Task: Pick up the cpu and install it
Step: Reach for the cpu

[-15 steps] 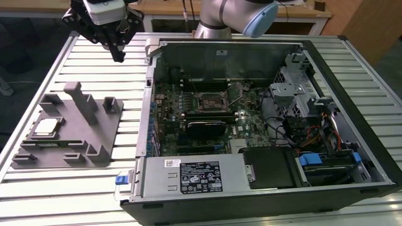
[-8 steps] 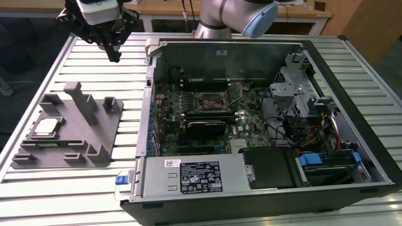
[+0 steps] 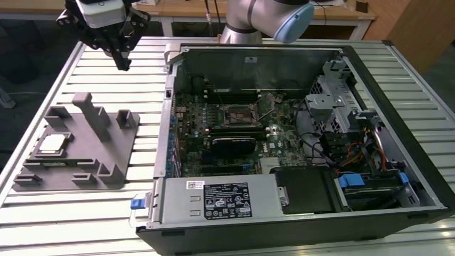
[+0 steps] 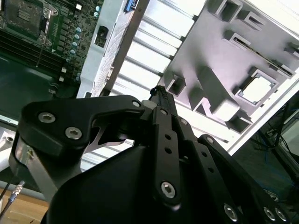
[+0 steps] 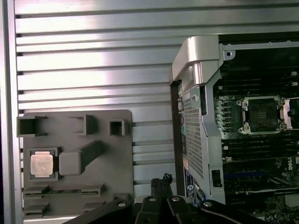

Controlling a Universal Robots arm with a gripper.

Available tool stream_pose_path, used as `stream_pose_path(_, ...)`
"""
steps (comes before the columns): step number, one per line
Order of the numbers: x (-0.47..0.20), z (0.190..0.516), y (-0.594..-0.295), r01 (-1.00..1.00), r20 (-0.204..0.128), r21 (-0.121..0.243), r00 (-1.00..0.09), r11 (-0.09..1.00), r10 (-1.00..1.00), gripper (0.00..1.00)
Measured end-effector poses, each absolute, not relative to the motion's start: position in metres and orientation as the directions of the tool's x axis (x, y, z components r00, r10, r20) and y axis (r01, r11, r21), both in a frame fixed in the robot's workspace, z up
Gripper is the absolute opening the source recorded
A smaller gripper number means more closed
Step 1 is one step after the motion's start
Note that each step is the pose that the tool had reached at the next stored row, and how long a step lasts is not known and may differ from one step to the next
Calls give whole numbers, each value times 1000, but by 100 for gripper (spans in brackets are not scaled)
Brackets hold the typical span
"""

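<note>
The cpu [image 3: 53, 144], a small square chip with a silvery top, lies flat in a recess of the grey fixture block [image 3: 114, 141] on the exterior view's left. It also shows in both wrist views [image 4: 256, 88] [image 5: 42, 164]. My gripper [image 3: 123, 65] hangs high above the slatted table, behind the fixture and left of the open computer case. Its black fingers meet at the tip [image 4: 157, 91] [image 5: 161, 179], shut with nothing in them. The motherboard's open socket [image 3: 238, 114] [image 5: 261, 114] sits inside the case.
The open computer case [image 3: 165, 58] takes up the middle and right of the slatted metal table [image 3: 142, 96]. Its power supply [image 3: 213, 197], drive cage [image 3: 341, 101] and cables stand around the motherboard. The fixture carries upright posts [image 3: 89, 109].
</note>
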State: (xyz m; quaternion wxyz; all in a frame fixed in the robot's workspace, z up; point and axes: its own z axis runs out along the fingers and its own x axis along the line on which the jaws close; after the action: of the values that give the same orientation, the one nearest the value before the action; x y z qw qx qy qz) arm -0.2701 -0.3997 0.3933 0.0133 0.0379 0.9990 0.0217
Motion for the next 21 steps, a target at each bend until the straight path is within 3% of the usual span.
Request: stream_pose_path(21,-298,393,-400,75,-25,45,-997,996,76,11)
